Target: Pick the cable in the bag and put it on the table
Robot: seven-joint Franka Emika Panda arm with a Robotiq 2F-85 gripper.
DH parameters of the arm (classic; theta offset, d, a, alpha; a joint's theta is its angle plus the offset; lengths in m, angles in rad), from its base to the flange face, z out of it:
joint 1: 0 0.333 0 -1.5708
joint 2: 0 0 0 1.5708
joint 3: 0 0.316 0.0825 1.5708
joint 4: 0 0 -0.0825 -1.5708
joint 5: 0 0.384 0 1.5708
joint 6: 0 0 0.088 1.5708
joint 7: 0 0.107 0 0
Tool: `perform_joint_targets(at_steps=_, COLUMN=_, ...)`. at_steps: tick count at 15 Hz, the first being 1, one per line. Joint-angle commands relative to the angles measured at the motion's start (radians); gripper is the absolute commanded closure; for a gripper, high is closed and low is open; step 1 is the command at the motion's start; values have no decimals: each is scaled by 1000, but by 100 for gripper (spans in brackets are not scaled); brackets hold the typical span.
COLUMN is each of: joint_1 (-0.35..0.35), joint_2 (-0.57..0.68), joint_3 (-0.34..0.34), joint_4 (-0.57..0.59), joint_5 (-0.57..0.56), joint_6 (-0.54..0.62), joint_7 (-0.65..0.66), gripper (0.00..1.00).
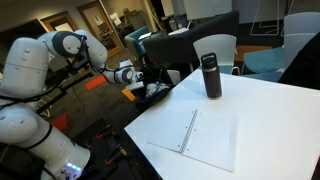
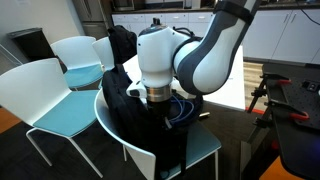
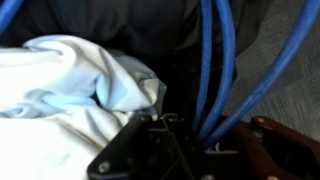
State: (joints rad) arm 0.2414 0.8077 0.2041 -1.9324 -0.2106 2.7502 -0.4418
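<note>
1. The room is an office space with a dark floor (image 2: 60,165) and pale cabinets (image 2: 280,35) along the back wall.
2. The white surface (image 1: 265,110) fills the side of an exterior view from 3 to 5 o'clock. Most of it is bare, and its near corner points toward 7 o'clock.
3. The white arm (image 1: 55,55) stands off the surface's 9 o'clock edge. In an exterior view (image 2: 205,55) it bends down from 1 o'clock and covers the middle of the picture.
4. Two white chairs (image 2: 45,95) with teal seats stand at 9 o'clock of the bag, close beside it.
5. The black bag (image 2: 125,115) sits on another light-seated chair (image 2: 205,152), open at the top, just off the surface's edge (image 1: 152,92).
6. A spiral-bound paper pad (image 1: 205,138) lies flat on the surface near the corner.
7. A dark tumbler (image 1: 211,75) stands upright at 12 o'clock of the pad, well apart from it.
8. In the wrist view a crumpled white cloth (image 3: 60,100) fills the bag from 7 to 10 o'clock.
9. The blue cable (image 3: 215,60) is inside the bag, its strands running from 12 down to 5 o'clock; its loops show at 3 o'clock of the wrist (image 2: 186,110).
10. The hand (image 3: 150,152) is lowered into the bag's mouth (image 2: 157,98), between cloth and cable. It is nearly shut; I cannot tell whether it is gripping.
</note>
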Motion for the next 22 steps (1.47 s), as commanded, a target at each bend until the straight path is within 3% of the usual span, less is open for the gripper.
perform_joint_targets(at_steps=1, joint_1=-26, joint_2=-99, joint_3=17, joint_4=-96, joint_5=-10, joint_6=-18, joint_7=45, gripper=97)
perform_joint_targets(at_steps=4, joint_1=-42, joint_2=-198, joint_3=26, joint_4=-197, joint_5=8, joint_6=-28, joint_7=89, gripper=97)
perform_joint_targets(at_steps=7, joint_1=-87, joint_2=-295, joint_3=65, joint_4=-271, joint_5=51, joint_6=-108, joint_7=98, gripper=97)
perform_joint_targets(at_steps=13, joint_1=-148, joint_2=-453, joint_3=97, joint_4=-304, joint_5=186, joint_6=-260, joint_7=73, gripper=97)
perform_joint_targets(at_steps=18, joint_1=-234, joint_2=-597, joint_3=136, joint_4=-329, joint_5=471, joint_6=-348, joint_7=-21, gripper=97)
perform_joint_targets(at_steps=22, joint_1=-266, joint_2=-774, joint_3=86, joint_4=-364, joint_5=738, joint_6=-456, joint_7=-103, gripper=97)
